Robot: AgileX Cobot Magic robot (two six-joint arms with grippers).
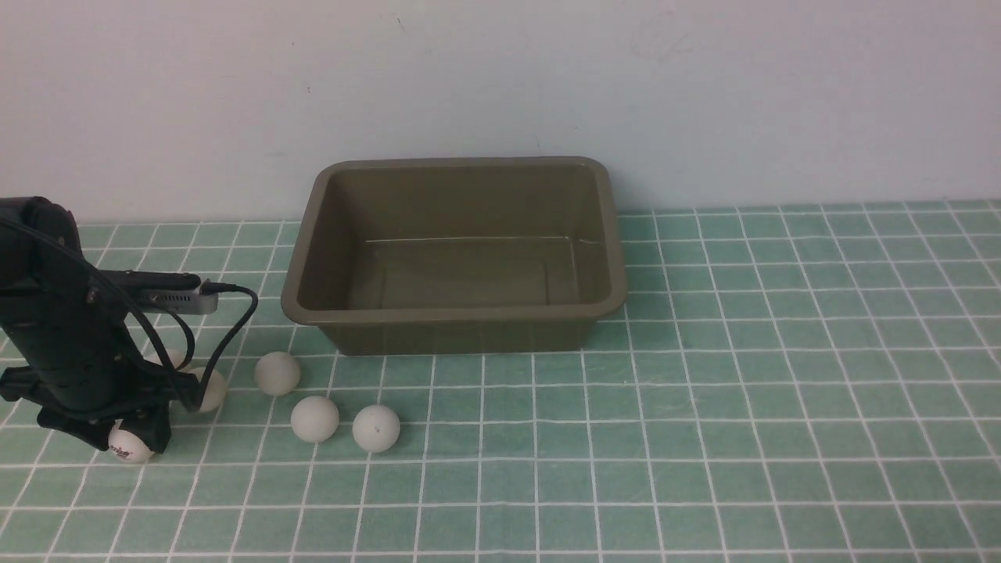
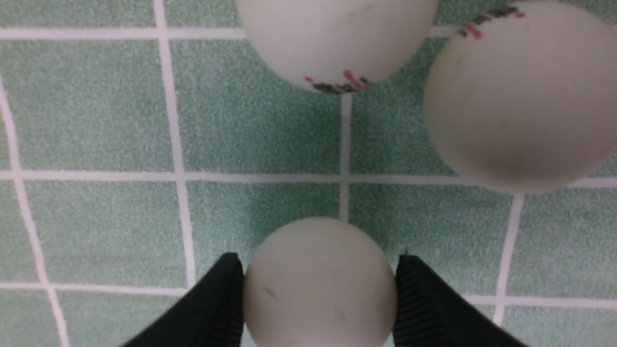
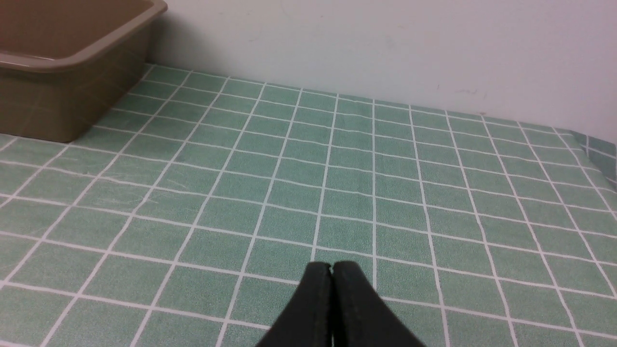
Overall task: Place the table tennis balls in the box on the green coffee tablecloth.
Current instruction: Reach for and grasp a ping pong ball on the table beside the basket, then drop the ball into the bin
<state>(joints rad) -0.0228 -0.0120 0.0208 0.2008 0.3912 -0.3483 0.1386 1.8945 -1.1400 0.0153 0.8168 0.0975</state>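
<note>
Six white table tennis balls lie on the green coffee tablecloth, left of and in front of the olive-brown box, which is empty. My left gripper points down at the far left and is shut on one ball low at the cloth. In the left wrist view the black fingers press both sides of this ball. Two more balls lie just beyond it. My right gripper is shut and empty over bare cloth, and is out of the front view.
Loose balls lie at the left; one is half hidden behind my left arm. A pale wall stands right behind the box. A corner of the box shows in the right wrist view.
</note>
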